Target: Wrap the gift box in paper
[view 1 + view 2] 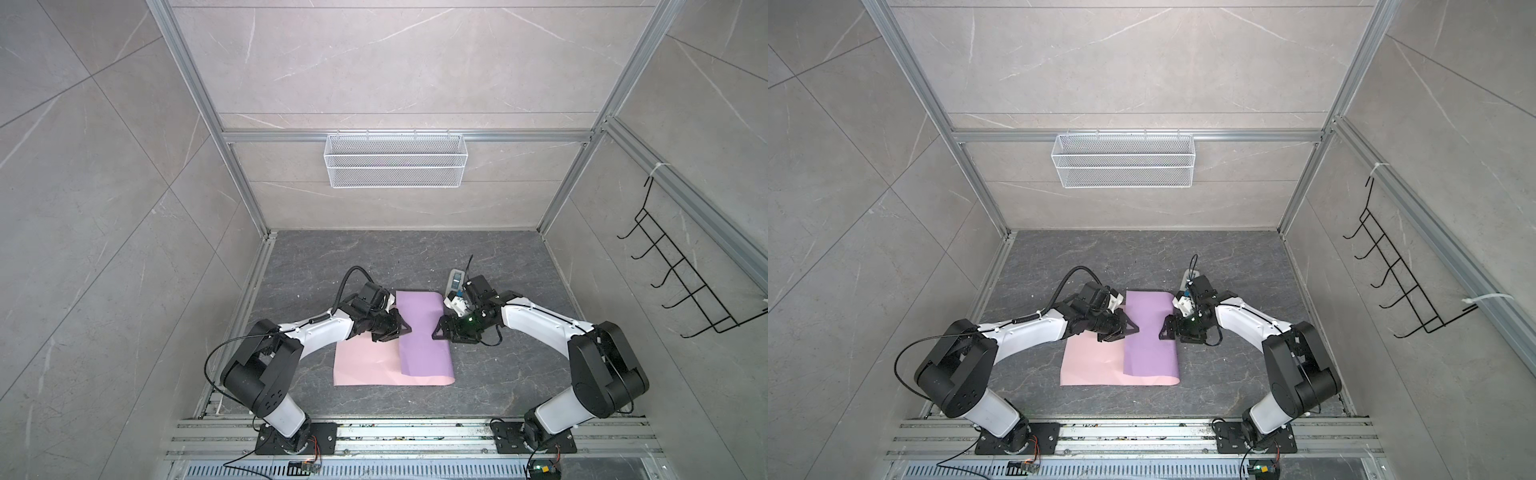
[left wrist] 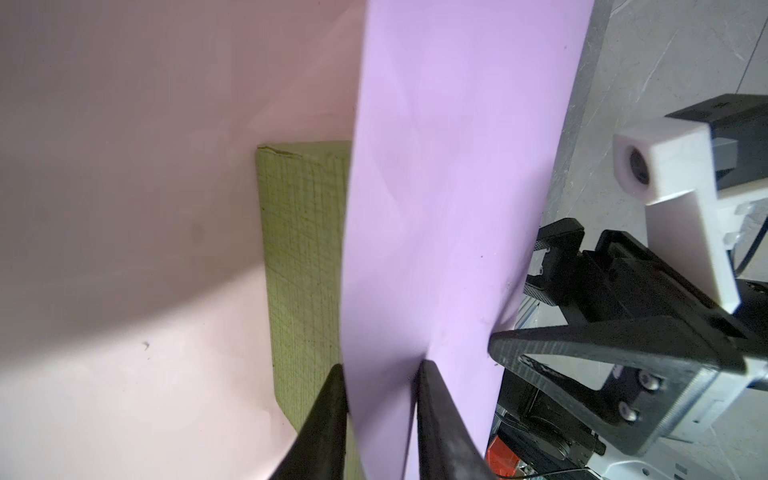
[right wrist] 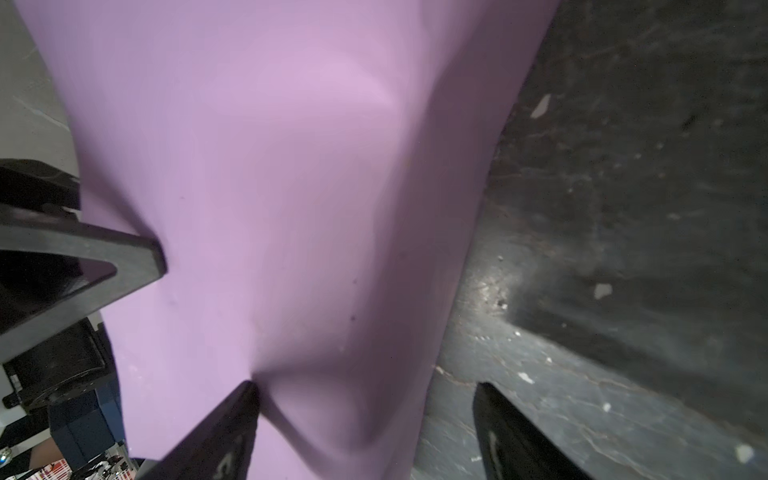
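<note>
1. Hiding nearly all of the gift box (image 2: 303, 257), the paper (image 1: 424, 353) has its lilac flap folded over it. In both top views the box is fully covered. Only the left wrist view catches a ribbed olive strip beside the flap's edge.
2. The paper lies in the middle of the counter (image 1: 374, 257), with its pink face up to the left of the flap.
3. A small grey-white device (image 1: 456, 282) sits partly covered behind the right arm.
4. The left gripper (image 1: 409, 329) has its fingers close together, one on each side of the flap's left edge. Whether they clamp it I cannot tell.
5. The right gripper (image 3: 365, 386) is spread wide and released. One fingertip (image 3: 245, 399) dents the lilac flap, and the other hangs over bare counter.
</note>
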Controlling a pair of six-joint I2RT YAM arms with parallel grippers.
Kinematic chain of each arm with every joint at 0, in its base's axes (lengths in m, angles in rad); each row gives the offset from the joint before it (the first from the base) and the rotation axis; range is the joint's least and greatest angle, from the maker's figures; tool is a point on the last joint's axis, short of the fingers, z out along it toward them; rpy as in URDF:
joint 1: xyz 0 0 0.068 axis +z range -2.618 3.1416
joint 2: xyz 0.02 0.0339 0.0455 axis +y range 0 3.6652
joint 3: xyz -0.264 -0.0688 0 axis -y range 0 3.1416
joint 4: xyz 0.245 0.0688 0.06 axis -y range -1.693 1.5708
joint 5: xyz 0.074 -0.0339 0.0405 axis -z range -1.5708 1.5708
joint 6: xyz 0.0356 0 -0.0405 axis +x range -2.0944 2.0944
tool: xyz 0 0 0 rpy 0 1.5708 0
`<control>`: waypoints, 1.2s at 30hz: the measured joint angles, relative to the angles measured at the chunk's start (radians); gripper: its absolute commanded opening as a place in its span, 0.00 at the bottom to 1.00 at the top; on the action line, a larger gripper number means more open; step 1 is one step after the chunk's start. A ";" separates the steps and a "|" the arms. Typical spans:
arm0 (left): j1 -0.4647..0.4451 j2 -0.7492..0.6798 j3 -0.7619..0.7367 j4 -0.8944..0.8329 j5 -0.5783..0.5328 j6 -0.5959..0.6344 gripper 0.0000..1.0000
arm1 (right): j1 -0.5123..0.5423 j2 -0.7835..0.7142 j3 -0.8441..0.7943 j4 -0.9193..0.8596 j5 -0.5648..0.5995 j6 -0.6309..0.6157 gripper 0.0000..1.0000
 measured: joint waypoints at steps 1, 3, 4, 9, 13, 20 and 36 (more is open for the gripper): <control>0.000 0.000 0.002 -0.003 0.000 0.000 0.16 | 0.000 0.000 -0.002 0.005 -0.001 0.004 0.82; 0.000 0.000 0.006 -0.010 -0.001 0.001 0.22 | 0.005 0.000 -0.009 0.024 -0.003 0.015 0.82; 0.000 0.000 0.007 -0.012 -0.002 0.002 0.26 | 0.006 0.000 -0.011 0.030 -0.004 0.019 0.81; -0.001 0.000 0.014 -0.037 -0.024 0.006 0.48 | 0.008 -0.007 -0.031 0.063 -0.011 0.035 0.81; -0.004 -0.004 0.014 -0.055 -0.045 0.002 0.57 | 0.008 -0.011 -0.040 0.078 -0.014 0.045 0.81; -0.016 -0.027 0.014 -0.068 -0.054 -0.011 0.62 | 0.008 -0.019 -0.055 0.098 -0.016 0.054 0.80; -0.054 -0.031 0.009 -0.090 -0.052 0.015 0.29 | 0.013 -0.022 -0.051 0.095 -0.005 0.060 0.83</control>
